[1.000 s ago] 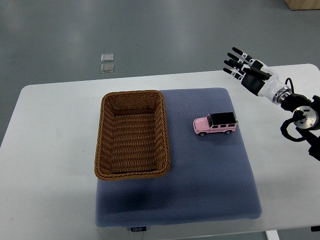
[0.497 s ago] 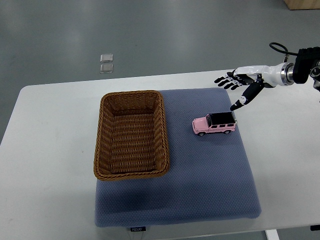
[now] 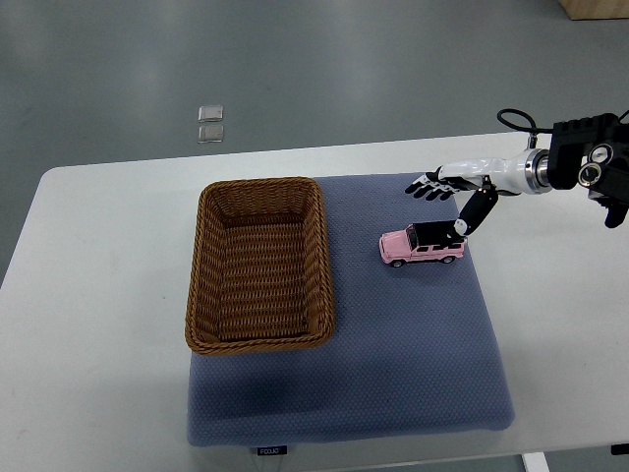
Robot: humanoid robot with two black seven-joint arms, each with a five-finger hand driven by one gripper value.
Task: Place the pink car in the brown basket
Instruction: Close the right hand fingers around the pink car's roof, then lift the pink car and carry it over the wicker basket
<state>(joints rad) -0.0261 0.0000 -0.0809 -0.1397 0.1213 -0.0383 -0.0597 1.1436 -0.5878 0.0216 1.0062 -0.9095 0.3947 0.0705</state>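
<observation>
A pink toy car (image 3: 423, 245) with a black roof stands on the blue mat (image 3: 413, 334), right of the basket. The brown wicker basket (image 3: 259, 264) is empty on the mat's left part. My right hand (image 3: 448, 200) comes in from the right edge and hovers just above and behind the car. Its fingers are spread, and the thumb (image 3: 467, 218) points down to the car's rear roof. It holds nothing. My left arm is out of view.
The mat lies on a white table (image 3: 98, 295). Two small clear squares (image 3: 210, 124) lie on the floor beyond the table. A wooden corner (image 3: 595, 8) shows at the top right.
My right hand has swung from the table's far right corner leftward and down, now over the car's rear end. The car and basket have not moved.
</observation>
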